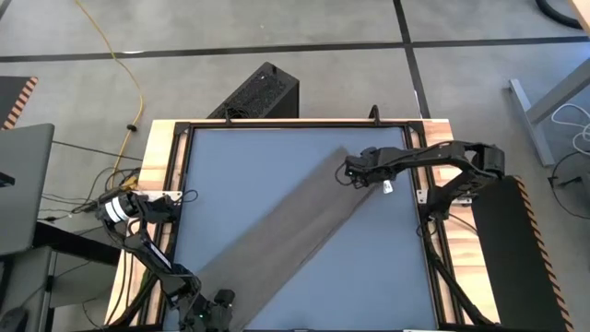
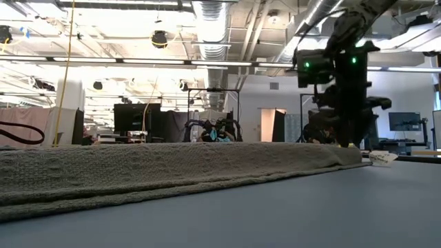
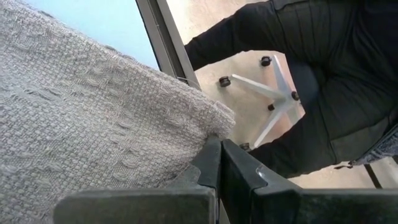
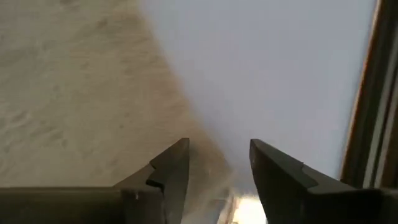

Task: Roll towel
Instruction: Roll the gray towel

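The taupe towel [image 1: 286,235] lies flat on the blue-grey table [image 1: 249,166] as a long folded strip, running slantwise from the near left to the far right. Its small white tag [image 1: 387,187] sticks out at the far right end. My right gripper [image 1: 355,171] stands open just above that far end; in its wrist view the towel's long edge [image 4: 180,118] runs up between the two fingers. My left gripper [image 1: 207,309] is shut at the towel's near left end. My left gripper's shut fingertips [image 3: 211,158] meet the towel's near corner [image 3: 208,127] at its very tip. They come slanting down from the table's near left side. The fingers hide how much cloth lies between them. The rest of the strip lies on the table.
Dark frame rails [image 1: 429,221] and wooden borders [image 1: 152,157] run along the table's sides. A black box [image 1: 263,92] stands on the floor beyond the far edge. A person in dark clothes [image 3: 323,74] and a chair base [image 3: 267,87] show beyond the near left corner.
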You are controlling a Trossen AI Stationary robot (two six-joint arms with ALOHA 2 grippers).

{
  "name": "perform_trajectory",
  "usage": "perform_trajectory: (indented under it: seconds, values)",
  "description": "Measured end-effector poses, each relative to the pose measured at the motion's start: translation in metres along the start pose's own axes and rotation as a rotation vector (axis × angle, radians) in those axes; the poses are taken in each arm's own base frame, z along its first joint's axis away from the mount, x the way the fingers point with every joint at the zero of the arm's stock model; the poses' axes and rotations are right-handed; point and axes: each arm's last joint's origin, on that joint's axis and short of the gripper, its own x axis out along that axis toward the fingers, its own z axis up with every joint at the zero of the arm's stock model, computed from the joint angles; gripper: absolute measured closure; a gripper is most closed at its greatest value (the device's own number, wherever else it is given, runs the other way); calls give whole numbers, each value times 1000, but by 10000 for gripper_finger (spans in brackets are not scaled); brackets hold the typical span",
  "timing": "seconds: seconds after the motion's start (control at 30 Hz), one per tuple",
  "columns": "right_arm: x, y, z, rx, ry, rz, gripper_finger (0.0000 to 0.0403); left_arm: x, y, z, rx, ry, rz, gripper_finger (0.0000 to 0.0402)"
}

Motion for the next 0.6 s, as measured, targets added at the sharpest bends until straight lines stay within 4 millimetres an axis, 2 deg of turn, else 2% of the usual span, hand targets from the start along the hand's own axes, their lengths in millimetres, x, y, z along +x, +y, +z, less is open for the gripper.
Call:
perform_trajectory:
  seconds: [0.2, 0.33, 0.47, 0.6]
  values:
    - [4, 2, -1, -29, -11, 57, 186, 0, 0, 0, 13, -2, 2, 401]
    - [5, 1, 0, -36, 11, 66, 202, 0, 1, 1, 17, -4, 4, 401]
    - [7, 0, 1, -39, 62, 101, 262, 0, 1, 1, 17, -5, 5, 401]
    - [7, 0, 1, -40, 86, 122, 360, 0, 1, 1, 12, -7, 6, 401]
